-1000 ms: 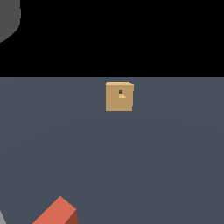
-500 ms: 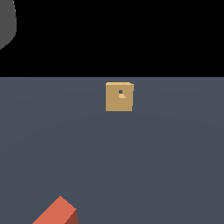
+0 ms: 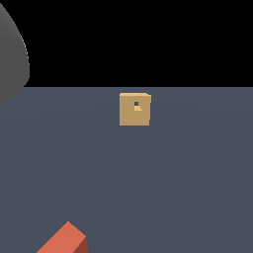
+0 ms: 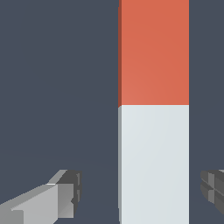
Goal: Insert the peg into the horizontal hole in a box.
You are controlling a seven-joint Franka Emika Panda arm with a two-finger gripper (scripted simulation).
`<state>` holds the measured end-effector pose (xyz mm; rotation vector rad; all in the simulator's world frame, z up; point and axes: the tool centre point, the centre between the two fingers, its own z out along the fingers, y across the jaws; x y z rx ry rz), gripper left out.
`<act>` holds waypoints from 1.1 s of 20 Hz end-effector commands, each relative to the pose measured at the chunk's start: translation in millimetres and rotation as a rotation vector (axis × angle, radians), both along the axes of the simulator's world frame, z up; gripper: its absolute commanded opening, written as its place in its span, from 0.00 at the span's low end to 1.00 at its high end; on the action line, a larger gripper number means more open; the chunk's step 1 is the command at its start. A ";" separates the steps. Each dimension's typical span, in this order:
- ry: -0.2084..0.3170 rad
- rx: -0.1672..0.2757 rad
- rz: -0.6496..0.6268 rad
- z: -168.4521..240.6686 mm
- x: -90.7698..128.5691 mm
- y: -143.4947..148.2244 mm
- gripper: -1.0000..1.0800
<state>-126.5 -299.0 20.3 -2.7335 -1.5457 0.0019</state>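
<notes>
Gripper [image 4: 140,192] spread wide, gripping nothing, fingers either side of the peg [image 4: 154,109] lying flat on the floor, well apart from the box [image 3: 134,109] — looks rigid, light, flat-sided, so I'd pinch the white end, leaving red free for the hole [image 3: 136,104].

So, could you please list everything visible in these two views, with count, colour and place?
box: one, tan; stands on the floor, far from the camera, near the middle of the exterior view.
hole: one, small dark square; in the box's facing side.
peg: one, red-orange with a pale whitish end; lies on the floor, its red end showing at the exterior view's lower left, apart from the box.
floor: one, dark slate grey; under everything.
arm: one, a grey rounded part at the exterior view's upper left.
gripper: one, grey fingers open on either side of the peg's pale end, not touching it.
</notes>
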 end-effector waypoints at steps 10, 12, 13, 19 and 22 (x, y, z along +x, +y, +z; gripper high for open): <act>-0.002 0.000 0.000 -4.0 0.7 -0.6 0.00; -0.002 0.000 0.000 -4.0 0.7 -0.6 0.00; -0.002 0.000 0.000 -3.9 0.7 -0.7 0.00; -0.002 -0.001 0.017 -1.2 10.1 12.1 0.00; -0.002 -0.001 0.039 2.0 21.6 28.6 0.00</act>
